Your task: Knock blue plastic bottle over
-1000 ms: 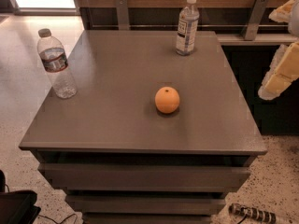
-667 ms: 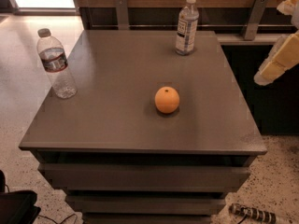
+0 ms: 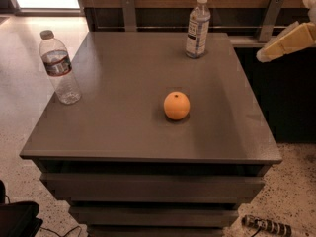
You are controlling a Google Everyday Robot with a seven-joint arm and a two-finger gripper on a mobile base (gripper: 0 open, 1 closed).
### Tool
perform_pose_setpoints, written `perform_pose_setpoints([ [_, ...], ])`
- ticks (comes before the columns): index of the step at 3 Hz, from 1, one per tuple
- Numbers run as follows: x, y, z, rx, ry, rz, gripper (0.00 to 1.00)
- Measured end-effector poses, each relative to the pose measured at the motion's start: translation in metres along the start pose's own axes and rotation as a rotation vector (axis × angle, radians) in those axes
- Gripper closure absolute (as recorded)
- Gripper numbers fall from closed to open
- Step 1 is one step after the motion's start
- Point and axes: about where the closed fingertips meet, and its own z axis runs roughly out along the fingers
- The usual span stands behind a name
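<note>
The blue plastic bottle [image 3: 198, 27] stands upright near the far edge of the grey table [image 3: 123, 127], right of centre. It is slim and bluish, with a white cap and a tall white-blue label. My gripper [image 3: 284, 43] shows as a cream-coloured piece at the right edge of the camera view, beyond the table's right side. It is off to the right of the bottle at about its height, apart from it and holding nothing that I can see.
A ribbed clear bottle [image 3: 59, 68] with a grey cap and dark reddish band stands upright near the table's left edge. An orange [image 3: 177, 105] lies near the table's middle. Two metal brackets [image 3: 270, 18] rise behind the table. A dark cabinet [image 3: 281, 93] stands to the right.
My gripper has moved farther back and slightly to the left, closer to the blue bottle. The bottles and the orange have not moved.
</note>
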Motion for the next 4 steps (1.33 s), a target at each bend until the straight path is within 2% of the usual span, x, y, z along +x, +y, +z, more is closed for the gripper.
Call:
perform_pose_setpoints([
  [1, -0.001, -0.023, 0.029, -0.006, -0.096, 0.135, 0.00],
  [2, -0.001, -0.023, 0.029, -0.006, -0.096, 0.135, 0.00],
  [3, -0.010, -0.025, 0.050, -0.019, -0.130, 0.144, 0.00],
  [4, -0.025, -0.028, 0.082, -0.047, -0.200, 0.169, 0.00],
])
